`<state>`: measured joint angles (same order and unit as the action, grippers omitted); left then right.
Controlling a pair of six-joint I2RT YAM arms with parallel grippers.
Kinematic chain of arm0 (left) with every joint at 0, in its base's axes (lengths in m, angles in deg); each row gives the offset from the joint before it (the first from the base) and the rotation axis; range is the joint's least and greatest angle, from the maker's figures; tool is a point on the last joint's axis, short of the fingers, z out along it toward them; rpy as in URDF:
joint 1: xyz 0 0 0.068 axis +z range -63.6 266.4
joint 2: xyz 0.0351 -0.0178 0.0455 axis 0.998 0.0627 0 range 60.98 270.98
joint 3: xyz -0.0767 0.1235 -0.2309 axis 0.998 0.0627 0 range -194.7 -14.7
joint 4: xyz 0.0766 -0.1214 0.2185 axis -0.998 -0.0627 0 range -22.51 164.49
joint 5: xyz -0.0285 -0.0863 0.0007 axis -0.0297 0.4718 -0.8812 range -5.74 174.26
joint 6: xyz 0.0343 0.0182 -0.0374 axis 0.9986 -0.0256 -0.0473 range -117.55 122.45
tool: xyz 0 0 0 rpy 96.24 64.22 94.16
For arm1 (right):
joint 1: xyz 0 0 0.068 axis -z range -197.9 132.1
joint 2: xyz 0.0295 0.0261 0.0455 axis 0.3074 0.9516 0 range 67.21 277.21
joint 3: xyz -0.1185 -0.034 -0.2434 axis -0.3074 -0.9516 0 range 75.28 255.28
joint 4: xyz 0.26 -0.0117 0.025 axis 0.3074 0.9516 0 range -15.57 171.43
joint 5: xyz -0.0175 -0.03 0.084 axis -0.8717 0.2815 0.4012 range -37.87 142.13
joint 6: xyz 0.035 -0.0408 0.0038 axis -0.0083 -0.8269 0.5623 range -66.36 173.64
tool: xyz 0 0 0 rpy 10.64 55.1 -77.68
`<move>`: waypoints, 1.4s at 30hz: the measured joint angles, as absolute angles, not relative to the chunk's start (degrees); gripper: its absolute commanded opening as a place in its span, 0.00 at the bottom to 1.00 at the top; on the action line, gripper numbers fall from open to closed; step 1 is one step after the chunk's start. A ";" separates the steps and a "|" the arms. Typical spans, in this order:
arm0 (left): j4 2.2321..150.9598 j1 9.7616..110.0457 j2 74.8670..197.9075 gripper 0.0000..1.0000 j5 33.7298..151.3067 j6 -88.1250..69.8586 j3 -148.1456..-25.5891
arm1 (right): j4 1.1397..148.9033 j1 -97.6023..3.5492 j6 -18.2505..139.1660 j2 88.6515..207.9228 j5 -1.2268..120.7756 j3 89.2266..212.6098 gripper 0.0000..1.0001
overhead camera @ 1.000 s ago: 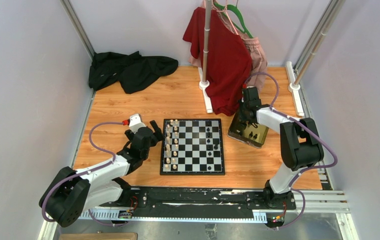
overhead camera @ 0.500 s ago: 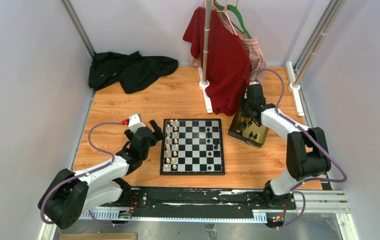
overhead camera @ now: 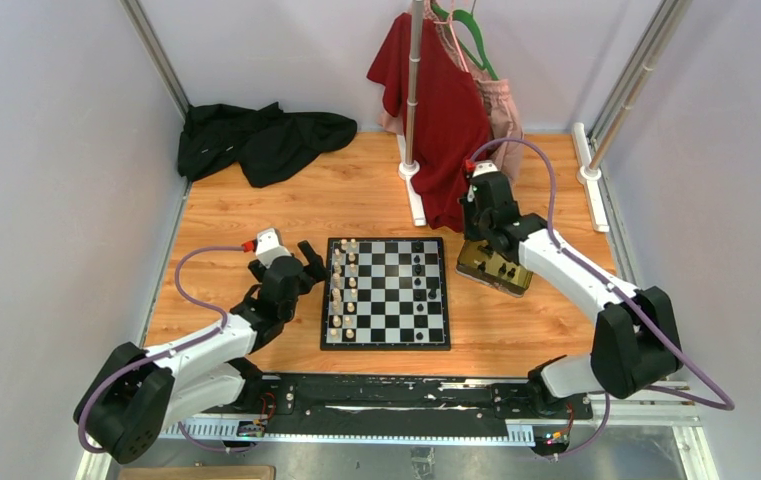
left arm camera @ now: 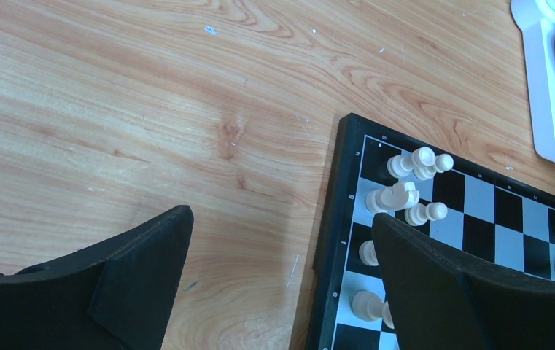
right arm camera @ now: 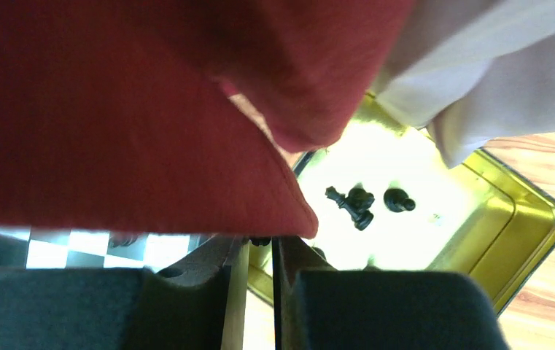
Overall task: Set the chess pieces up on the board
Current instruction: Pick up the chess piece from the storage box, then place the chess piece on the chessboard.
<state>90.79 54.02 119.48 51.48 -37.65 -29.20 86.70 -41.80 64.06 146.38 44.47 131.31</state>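
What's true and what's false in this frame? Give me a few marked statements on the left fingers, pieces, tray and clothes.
1. The left fingers stand wide apart with nothing between them. True.
2. The white pieces stand along the right side of the board. False: they line its left columns.
3. Black pieces lie in the gold tray. True.
4. The tray sits on the board. False: it rests on the table, right of the board and apart from it.
5. A red garment fills much of the right wrist view. True.
6. The black cloth hangs on the rack. False: it lies heaped at the table's far left corner.
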 measured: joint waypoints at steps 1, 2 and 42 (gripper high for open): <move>90.79 54.02 119.42 1.00 51.48 -37.67 -29.13 | 87.25 -42.65 64.01 146.38 44.39 131.51 0.07; 90.79 54.02 119.33 1.00 51.50 -37.67 -29.07 | 87.97 -43.53 63.97 146.49 44.25 131.84 0.07; 90.79 54.00 120.36 1.00 51.37 -37.63 -28.81 | 90.48 -50.54 62.55 167.23 48.73 143.40 0.08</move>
